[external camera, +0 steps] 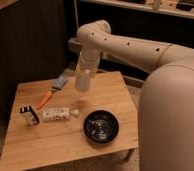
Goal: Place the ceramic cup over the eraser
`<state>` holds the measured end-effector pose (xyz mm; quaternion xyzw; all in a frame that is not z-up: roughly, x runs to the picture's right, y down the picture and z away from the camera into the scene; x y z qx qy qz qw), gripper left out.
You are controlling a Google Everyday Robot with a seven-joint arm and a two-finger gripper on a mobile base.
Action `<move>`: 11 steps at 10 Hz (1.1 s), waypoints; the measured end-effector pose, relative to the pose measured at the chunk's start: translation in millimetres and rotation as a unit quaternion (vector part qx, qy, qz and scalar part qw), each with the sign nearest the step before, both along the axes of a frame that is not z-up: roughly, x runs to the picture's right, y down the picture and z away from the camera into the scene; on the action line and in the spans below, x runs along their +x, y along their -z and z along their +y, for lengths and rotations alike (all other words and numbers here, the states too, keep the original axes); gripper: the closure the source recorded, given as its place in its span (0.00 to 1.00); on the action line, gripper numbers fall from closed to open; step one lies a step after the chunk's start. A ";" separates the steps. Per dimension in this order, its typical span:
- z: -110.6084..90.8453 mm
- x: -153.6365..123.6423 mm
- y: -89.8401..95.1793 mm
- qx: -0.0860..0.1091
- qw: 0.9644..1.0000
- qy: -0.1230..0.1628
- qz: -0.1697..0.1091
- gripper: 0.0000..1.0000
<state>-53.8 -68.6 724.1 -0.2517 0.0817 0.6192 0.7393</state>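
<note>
The gripper (84, 76) hangs over the back middle of the wooden counter (50, 146), at the end of the arm that reaches in from the picture's right. Its fingers are pressed together on a pale, tapered shape at the tip. This looks like the cup (82, 85), held up in the air and clear of the counter, though the grip itself is hard to make out.

The eraser (29, 115) – a small dark block with a white patch – lies near the counter's left edge, well apart from the cup. Just beside it to the right is a longer white block (56, 114) with dark spots, with a tiny white bit (75, 113) at its far end. A black bowl (101, 126) sits toward the front right. An orange-handled tool (52, 92) lies slanted behind the eraser – its blue head is near the gripper.
</note>
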 end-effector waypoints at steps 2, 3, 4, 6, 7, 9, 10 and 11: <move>0.0 1.6 -5.4 -0.003 1.000 0.001 0.002 1.00; 1.3 -4.3 -8.1 -0.001 1.000 0.004 -0.018 1.00; 2.7 -10.3 -4.7 0.004 0.999 0.005 -0.041 1.00; 8.0 -23.0 24.2 0.026 0.995 0.005 -0.099 1.00; 11.8 -30.4 47.4 0.040 0.991 0.006 -0.127 1.00; 10.6 -47.4 116.4 0.081 0.980 0.020 -0.179 1.00; 5.4 -56.5 145.6 0.099 0.974 0.033 -0.202 1.00; -6.5 -70.4 177.2 0.120 0.965 0.055 -0.228 1.00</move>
